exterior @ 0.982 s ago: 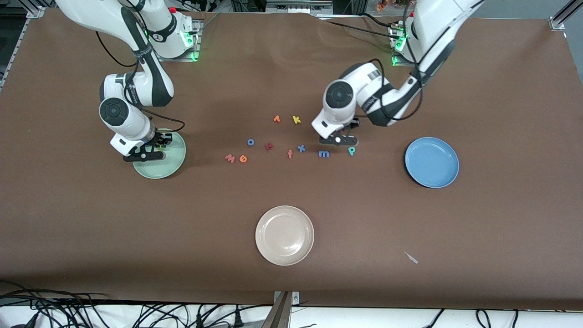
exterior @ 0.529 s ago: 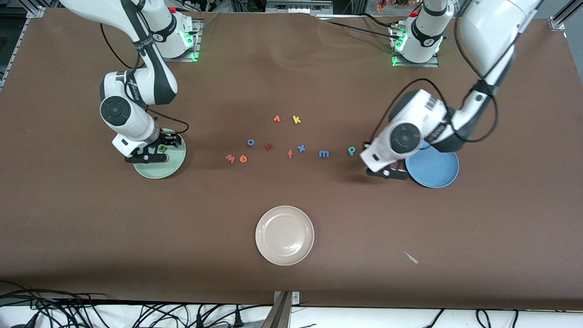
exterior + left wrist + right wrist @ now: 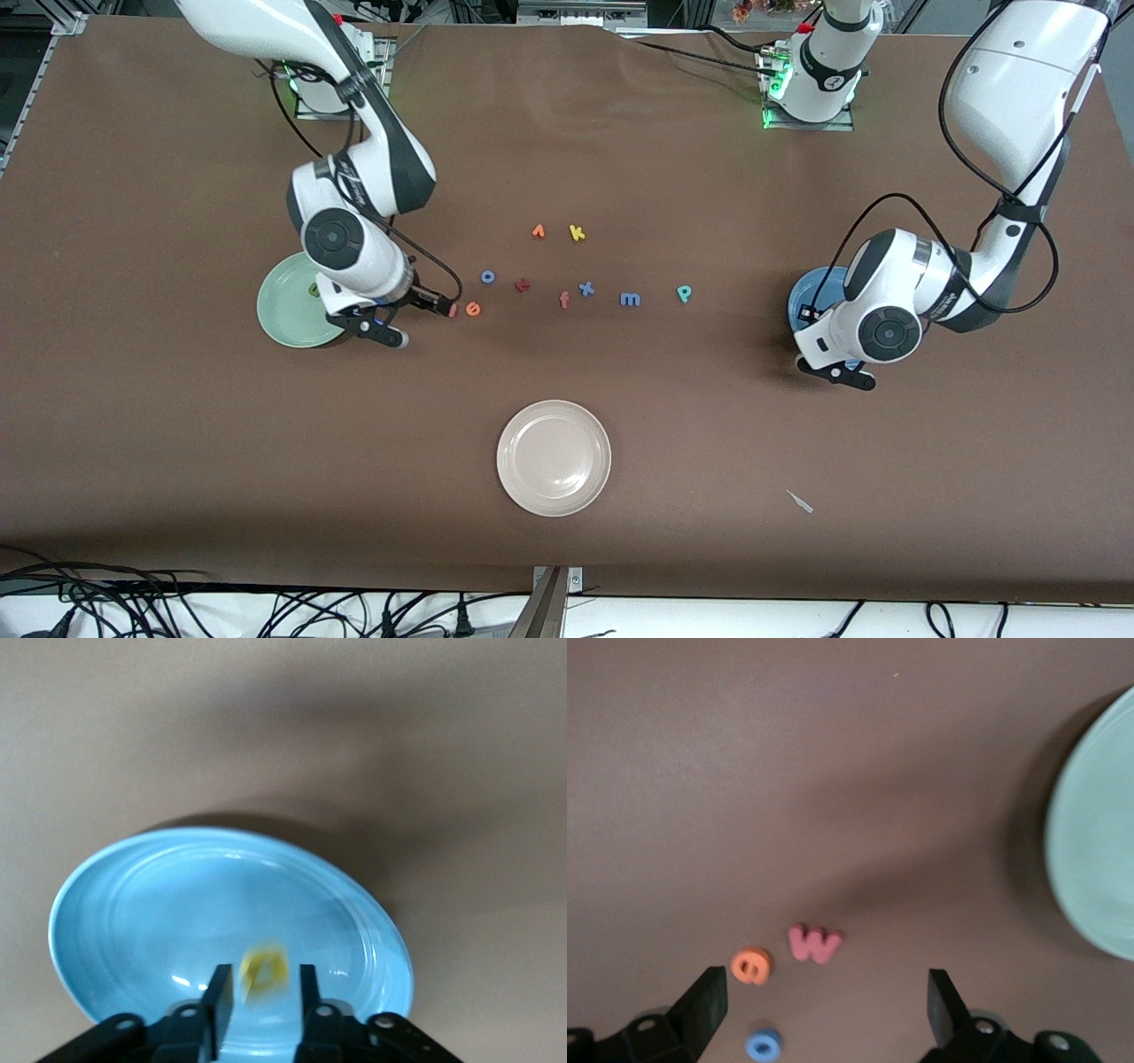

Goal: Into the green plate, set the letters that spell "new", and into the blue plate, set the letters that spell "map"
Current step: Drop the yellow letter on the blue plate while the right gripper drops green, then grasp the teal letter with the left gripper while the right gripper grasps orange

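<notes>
Brown paper-covered table, cables trailing along the edge nearest the front camera, arm bases w/ green lights along the other edge. Taking the green plate (image 3: 288, 323) as landmark: it sits at the right arm's end of the table, and the green n (image 3: 313, 289) already lies in it — probably why the right gripper (image 3: 383, 330) is now off the plate, raised over the bare table just beside its rim on the side toward the letter row. Its fingers are spread wide w/ nothing between them. In the right wrist view the salmon w (image 3: 814, 944) and orange e (image 3: 751, 966) lie flat just ahead of that gap, a blue o (image 3: 764, 1045) close by; my guess is the w is next.

Well away from the green plate, at the left arm's end, sits the blue plate (image 3: 800, 306). The left gripper (image 3: 260, 1001) hangs over it w/ the yellow a (image 3: 263, 966) between its fingers. The fingers look slightly parted and the letter is blurred — likely being let go, but I can't tell for sure.

Blue m (image 3: 629, 299) and teal p (image 3: 684, 293) wait on the table between the two plates, among x, f, k and other spares. A beige plate (image 3: 554, 457) sits nearer the front camera than the green one, toward mid-table.
</notes>
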Robot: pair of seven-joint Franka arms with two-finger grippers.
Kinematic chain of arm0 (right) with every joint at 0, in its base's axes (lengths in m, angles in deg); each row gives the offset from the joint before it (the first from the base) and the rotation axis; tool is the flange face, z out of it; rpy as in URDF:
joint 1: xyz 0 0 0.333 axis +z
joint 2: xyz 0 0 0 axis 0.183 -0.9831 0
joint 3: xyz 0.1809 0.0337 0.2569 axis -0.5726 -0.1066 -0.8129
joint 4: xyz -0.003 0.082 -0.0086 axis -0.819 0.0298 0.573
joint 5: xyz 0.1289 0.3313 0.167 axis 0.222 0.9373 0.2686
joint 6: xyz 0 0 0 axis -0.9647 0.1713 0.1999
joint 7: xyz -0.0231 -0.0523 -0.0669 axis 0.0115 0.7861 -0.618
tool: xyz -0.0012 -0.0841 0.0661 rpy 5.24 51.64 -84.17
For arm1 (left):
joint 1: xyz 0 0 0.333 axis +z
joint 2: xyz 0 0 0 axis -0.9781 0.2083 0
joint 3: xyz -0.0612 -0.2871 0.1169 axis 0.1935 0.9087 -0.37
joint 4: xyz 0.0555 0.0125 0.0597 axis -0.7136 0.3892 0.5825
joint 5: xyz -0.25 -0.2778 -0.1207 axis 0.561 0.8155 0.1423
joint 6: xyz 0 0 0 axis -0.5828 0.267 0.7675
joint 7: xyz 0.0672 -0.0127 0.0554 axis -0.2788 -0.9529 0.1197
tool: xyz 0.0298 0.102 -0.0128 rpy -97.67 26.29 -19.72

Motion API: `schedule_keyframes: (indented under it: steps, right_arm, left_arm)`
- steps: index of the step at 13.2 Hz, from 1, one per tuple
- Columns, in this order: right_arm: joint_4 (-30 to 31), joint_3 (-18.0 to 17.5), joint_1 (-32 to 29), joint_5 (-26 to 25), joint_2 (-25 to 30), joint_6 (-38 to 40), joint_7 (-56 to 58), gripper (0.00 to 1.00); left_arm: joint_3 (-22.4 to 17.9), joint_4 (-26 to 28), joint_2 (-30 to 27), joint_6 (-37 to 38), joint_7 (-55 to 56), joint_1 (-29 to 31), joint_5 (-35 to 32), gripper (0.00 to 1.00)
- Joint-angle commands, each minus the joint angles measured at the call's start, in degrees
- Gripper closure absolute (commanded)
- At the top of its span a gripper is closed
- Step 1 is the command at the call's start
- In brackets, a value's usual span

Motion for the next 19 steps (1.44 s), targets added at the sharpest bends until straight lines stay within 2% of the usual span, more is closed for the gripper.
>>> schedule_keyframes:
  steps: [1, 2, 4, 7, 9, 12, 13, 14, 15, 16, 18, 19]
  right_arm:
    - [-2.2, 0.0, 3.8, 0.3, -4.7, -4.0, -11.5, 0.01]
    - [-2.1, -0.1, 4.0, 0.2, -5.0, -4.9, -13.8, 0.01]
    - [-1.7, -0.1, 4.6, 0.2, -5.3, -5.3, -15.9, 0.07]
    - [-0.4, -0.1, 6.1, 0.5, -6.2, -9.0, -19.2, 0.25]
    - [-0.5, -0.1, 6.2, 0.5, -7.6, -10.8, -19.9, 0.34]
    - [-0.4, 0.0, 6.8, 0.2, -8.4, -11.8, -20.6, 0.36]
    - [-0.5, 0.1, 6.8, 0.2, -8.3, -11.8, -20.6, 0.39]
    - [-0.4, 0.2, 6.6, 0.2, -8.3, -11.7, -20.5, 0.39]
    - [-0.3, 0.3, 6.6, 0.2, -8.4, -11.7, -20.4, 0.47]
    - [-0.2, 0.3, 6.7, 0.1, -8.4, -11.7, -20.5, 0.58]
    - [-0.2, 0.3, 6.7, 0.1, -8.2, -11.4, -20.2, 0.88]
    - [-0.3, 0.4, 6.7, 0.0, -7.8, -11.3, -19.8, 0.93]
  left_arm:
    - [0.4, -3.0, 0.2, 1.2, -0.3, -0.7, -0.6, 0.00]
    - [0.6, -4.2, 0.2, 1.5, 0.3, -1.2, 0.9, 0.00]
    - [1.3, -4.9, 0.2, 0.9, 4.0, -1.9, 8.5, 0.00]
    - [6.3, -2.2, -0.2, -5.4, 15.4, -2.0, 11.8, 0.00]
    - [9.3, 2.9, -1.9, -11.5, 26.1, -2.1, 11.7, 0.00]
    - [11.1, 15.8, -6.3, -28.0, 38.3, -2.2, 10.9, 0.00]
    - [11.2, 19.1, -7.0, -32.9, 42.3, -2.7, 10.9, 0.00]
    - [11.1, 20.2, -7.1, -34.6, 46.4, -4.5, 10.5, 0.00]
    - [10.9, 20.3, -6.9, -34.8, 51.7, -5.8, 7.8, 0.00]
    - [11.0, 20.3, -6.3, -34.8, 57.8, -6.3, 3.7, 0.00]
    - [11.0, 20.0, -4.5, -34.8, 65.8, -7.9, -3.4, 0.00]
    - [11.0, 20.0, -3.8, -34.8, 67.2, -8.1, -5.1, 0.03]
